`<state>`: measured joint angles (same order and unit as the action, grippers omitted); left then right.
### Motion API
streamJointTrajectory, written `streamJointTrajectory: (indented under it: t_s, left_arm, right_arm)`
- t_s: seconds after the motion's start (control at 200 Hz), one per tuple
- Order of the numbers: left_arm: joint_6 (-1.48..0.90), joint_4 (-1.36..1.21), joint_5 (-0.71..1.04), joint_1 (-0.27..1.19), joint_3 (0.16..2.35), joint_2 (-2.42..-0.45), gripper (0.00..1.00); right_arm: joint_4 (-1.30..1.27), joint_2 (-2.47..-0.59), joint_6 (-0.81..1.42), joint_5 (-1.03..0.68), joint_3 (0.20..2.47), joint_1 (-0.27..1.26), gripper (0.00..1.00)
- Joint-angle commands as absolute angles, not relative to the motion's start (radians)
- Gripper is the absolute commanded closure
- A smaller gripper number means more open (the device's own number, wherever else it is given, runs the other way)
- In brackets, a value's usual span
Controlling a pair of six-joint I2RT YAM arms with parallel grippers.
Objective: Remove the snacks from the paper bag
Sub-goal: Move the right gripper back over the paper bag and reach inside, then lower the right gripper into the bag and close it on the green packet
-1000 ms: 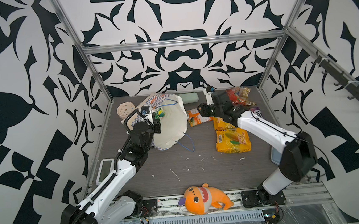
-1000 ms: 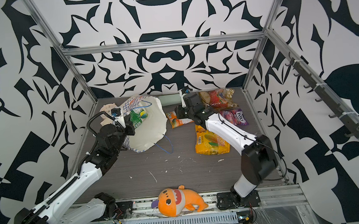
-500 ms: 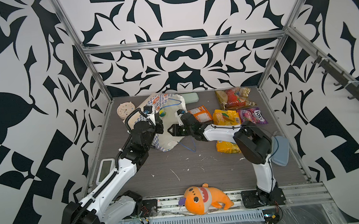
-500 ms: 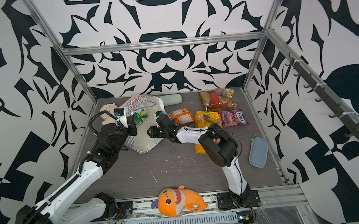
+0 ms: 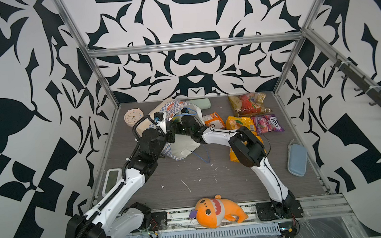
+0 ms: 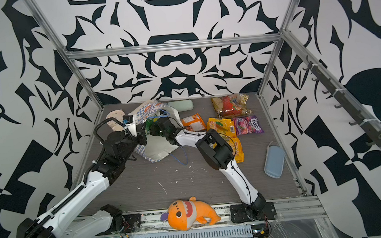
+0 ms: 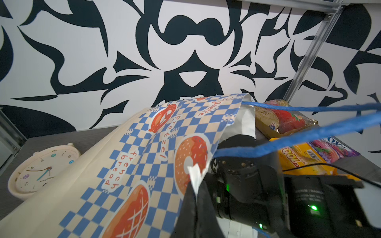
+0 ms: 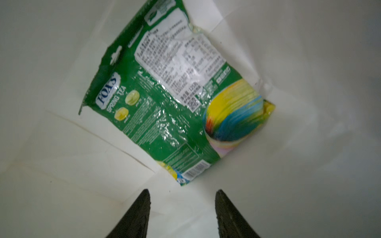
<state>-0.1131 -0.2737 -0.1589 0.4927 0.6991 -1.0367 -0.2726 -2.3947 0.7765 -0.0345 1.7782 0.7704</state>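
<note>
**Green packet inside bag**

It is lying deep inside the bag — light, glossy, probably slippery; its crimped barcode corner is offering the surest pinch. At the bag's rim the left gripper is clamping paper; inside, the right gripper is hovering, jaws apart.

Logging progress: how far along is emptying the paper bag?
Done: five snacks lie on the table: orange packet, yellow packet, purple packet, clear packet, second yellow packet. In hand: the left gripper pinches the paper bag's rim while the right gripper, open and empty, reaches inside toward the green packet. Left: grip that one and lift it out.
</note>
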Motion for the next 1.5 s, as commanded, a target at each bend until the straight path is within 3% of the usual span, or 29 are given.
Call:
streamJointTrajectory:
  t_s: [0.0, 0.295, 0.625, 0.73, 1.37, 1.475, 1.495]
  left_arm:
    - [-0.138, -0.334, -0.106, 0.491, 0.717, -1.028, 1.0]
    - [-0.141, -0.334, -0.084, 0.491, 0.726, -1.032, 1.0]
    - [-0.156, -0.338, -0.071, 0.491, 0.724, -1.035, 1.0]
    - [-0.153, -0.329, -0.082, 0.491, 0.724, -1.032, 1.0]
    - [-0.148, -0.328, -0.14, 0.492, 0.717, -1.062, 1.0]
    - [-0.15, -0.329, -0.136, 0.491, 0.718, -1.062, 1.0]
    - [-0.151, -0.33, -0.136, 0.492, 0.717, -1.061, 1.0]
  right_arm:
    - [-0.248, -2.402, 0.806, 0.024, 1.85, 0.758, 0.42]
    - [-0.202, -2.467, 0.81, 0.051, 1.926, 0.746, 0.44]
    - [-0.195, -2.576, 0.809, 0.109, 2.052, 0.735, 0.83]
    - [-0.196, -2.587, 0.807, 0.102, 2.069, 0.728, 1.0]
    - [-0.498, -2.244, 0.769, -0.059, 1.621, 0.729, 1.0]
    - [-0.37, -2.221, 0.708, 0.017, 1.636, 0.732, 1.0]
    - [-0.34, -2.223, 0.698, 0.037, 1.647, 0.732, 0.96]
